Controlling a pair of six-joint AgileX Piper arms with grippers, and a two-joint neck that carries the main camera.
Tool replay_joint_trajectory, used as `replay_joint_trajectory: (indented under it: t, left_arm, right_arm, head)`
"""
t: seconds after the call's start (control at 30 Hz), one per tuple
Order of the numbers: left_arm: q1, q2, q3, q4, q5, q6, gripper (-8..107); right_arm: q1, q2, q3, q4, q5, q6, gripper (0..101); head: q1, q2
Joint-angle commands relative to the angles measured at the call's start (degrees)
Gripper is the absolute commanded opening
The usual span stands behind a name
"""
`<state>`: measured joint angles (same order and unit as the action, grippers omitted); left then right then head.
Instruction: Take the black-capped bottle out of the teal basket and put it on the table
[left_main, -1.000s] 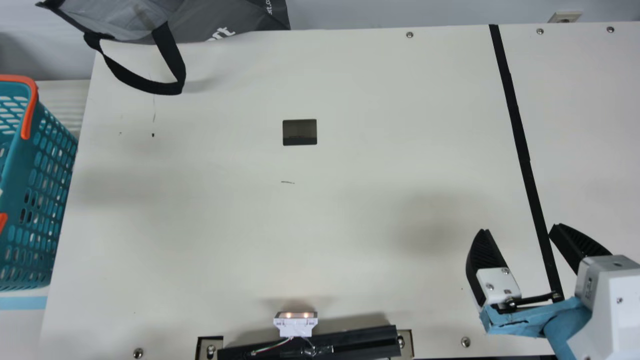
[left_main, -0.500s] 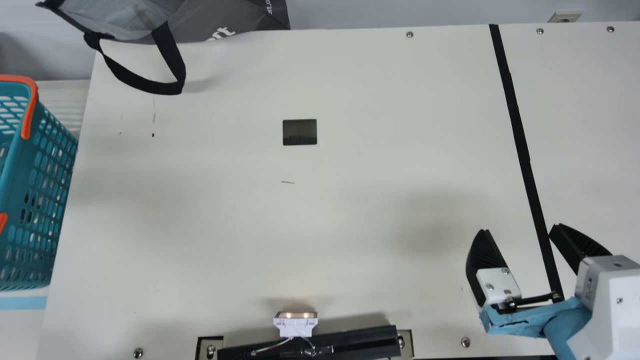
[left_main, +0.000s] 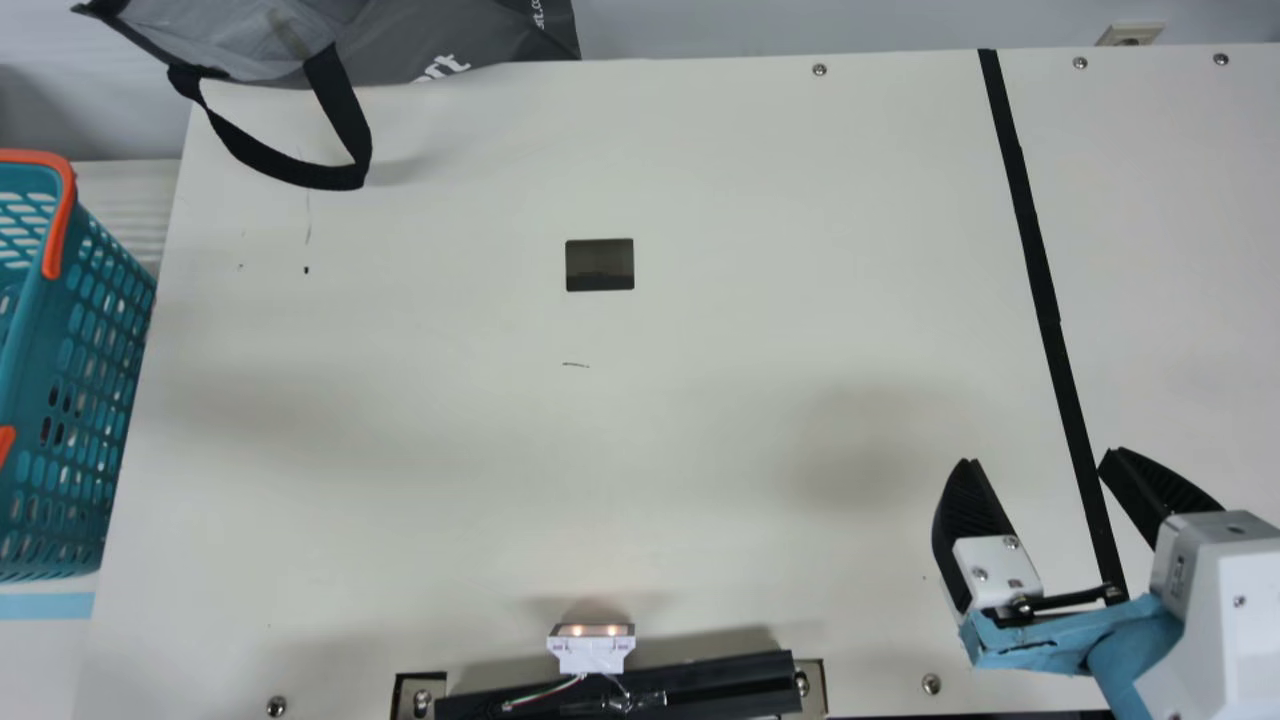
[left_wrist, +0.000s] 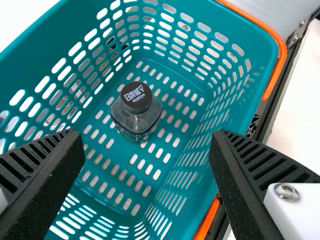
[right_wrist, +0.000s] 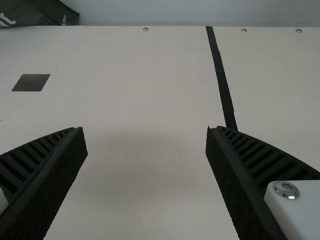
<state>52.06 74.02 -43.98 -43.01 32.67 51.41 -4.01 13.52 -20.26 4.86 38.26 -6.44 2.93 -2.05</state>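
Sitting cut off at main view's 9 o'clock, teal basket (left_main: 38, 330) has the black-capped bottle (left_wrist: 136, 112) upright, cap up, base kinda hidden. Left gripper (left_wrist: 146, 136), right gripper (left_main: 1040, 457): both gaping, empty.

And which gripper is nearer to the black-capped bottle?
Left. The left gripper is open above the teal basket, with the bottle inside below it; the right gripper is across the table, near the black strip.
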Motion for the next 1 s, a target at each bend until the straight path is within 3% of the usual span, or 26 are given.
replay_joint_trajectory:
  t: [0.0,0.53,0.97]
  left_arm:
    - [-0.41,0.73,-0.37,0.68,0.06,-0.1,107]
    - [-1.13,6.47,-2.03,3.86,-3.5,0.49,107]
    - [1.9,11.71,-4.44,1.28,-3.83,4.74,107]
  right_arm:
    - [0.0,0.0,0.0,0.0,0.0,0.0,91]
    - [0.0,0.0,0.0,0.05,-0.06,0.0,91]
    - [0.0,0.0,0.0,0.05,-0.06,0.0,91]
  head:
    - [-0.21,0.47]
    - [-0.21,0.47]
    - [-0.21,0.47]
